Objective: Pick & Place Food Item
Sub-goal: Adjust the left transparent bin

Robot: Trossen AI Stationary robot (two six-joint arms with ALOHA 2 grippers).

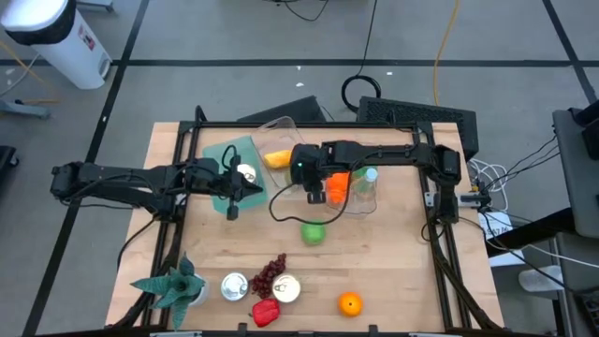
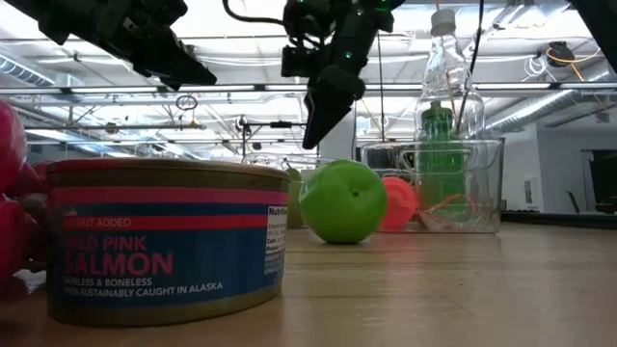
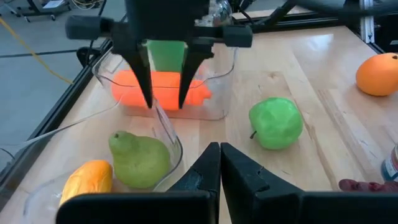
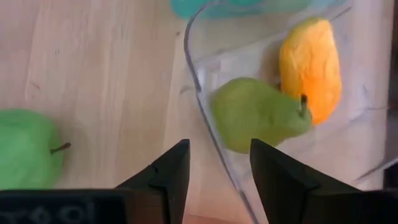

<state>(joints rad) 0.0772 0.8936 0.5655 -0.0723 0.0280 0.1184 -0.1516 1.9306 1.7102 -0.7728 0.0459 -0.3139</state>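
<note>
Pear point(image 4: 258, 114) is seen beside mango point(image 4: 310, 67) in bin point(image 4: 205, 93) under spread, empty right gripper point(image 4: 219, 168); left gripper point(image 3: 220, 163) pressed together.

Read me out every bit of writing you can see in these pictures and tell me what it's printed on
All readable text is on the salmon can in the low view:
"WILD PINK SALMON", the first word partly faded
"BONELESS & SKINLESS"-style line: reads "...LESS & BONELESS"
"SUSTAINABLY CAUGHT IN ALASKA"
"...ALT ADDED" on the red band, start cut off
"Nutrit...", side panel heading; the small print under it is too small to read.
The white bin's red label is too blurred to read.
</note>
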